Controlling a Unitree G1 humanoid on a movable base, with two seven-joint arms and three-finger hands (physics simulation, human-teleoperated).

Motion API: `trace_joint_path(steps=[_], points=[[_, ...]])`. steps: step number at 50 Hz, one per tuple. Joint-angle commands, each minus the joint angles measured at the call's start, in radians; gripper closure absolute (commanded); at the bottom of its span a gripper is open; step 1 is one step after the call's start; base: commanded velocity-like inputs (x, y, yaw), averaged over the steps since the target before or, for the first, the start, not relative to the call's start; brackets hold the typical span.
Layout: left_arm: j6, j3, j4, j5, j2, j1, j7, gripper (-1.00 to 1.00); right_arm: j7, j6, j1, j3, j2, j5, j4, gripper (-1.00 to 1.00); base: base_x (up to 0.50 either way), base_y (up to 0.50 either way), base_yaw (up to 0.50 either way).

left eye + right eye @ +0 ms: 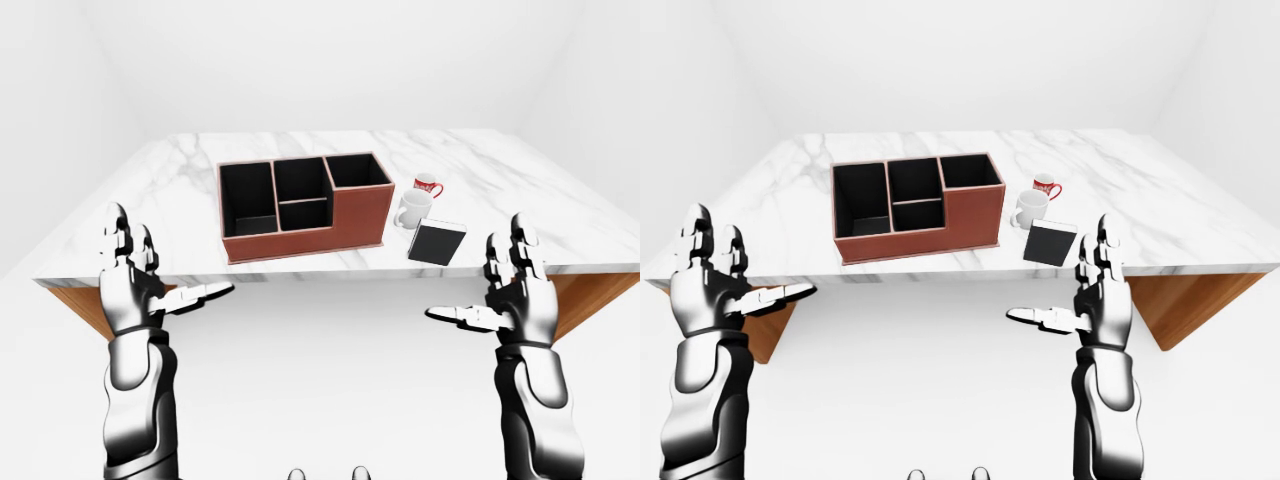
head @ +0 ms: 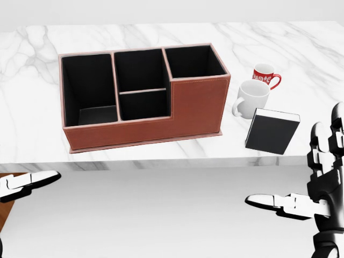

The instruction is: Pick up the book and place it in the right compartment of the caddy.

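On the marble table (image 2: 301, 48), seen from the head view, the brown caddy (image 2: 199, 107) stands left of centre, its right compartment (image 2: 193, 62) dark inside and walled higher than the others. The book (image 2: 271, 130), black with a pale page edge, stands upright near the table's lower edge, just beside a white mug (image 2: 251, 98), with a red mug (image 2: 264, 74) above that. This view cuts the right hand (image 2: 314, 191) at the frame's right edge, fingers upright and thumb pointing left, spread wide and holding nothing; only a thumb tip of the left hand (image 2: 27, 184) enters at the lower left, so its spread cannot be judged from this view. From the left-eye view, both forearms and the whole table show: the left hand (image 1: 135, 285) is raised with fingers up and thumb out, spread and empty, below the table's lower edge; the wooden underside (image 1: 590, 300) of the table appears at both corners. From the right-eye view, the right hand (image 1: 1090, 300) stands below and slightly right of the book, apart from it. The mugs' markings are too small to read in either eye view.
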Motion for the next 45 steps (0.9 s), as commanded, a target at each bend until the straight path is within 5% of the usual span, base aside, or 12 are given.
trace_joint_path(steps=[1,45], points=[[0.000,0.017,-0.014,-0.013,0.007,-0.005,0.022,-1.00,0.011,0.000,0.004,0.001,0.000,0.005,-0.025,-1.00,0.00,0.00,0.00],[0.000,0.026,-0.007,-0.021,0.014,-0.007,0.030,-1.00,0.038,0.000,0.014,0.013,0.007,0.008,-0.036,-1.00,0.28,0.00,0.00]])
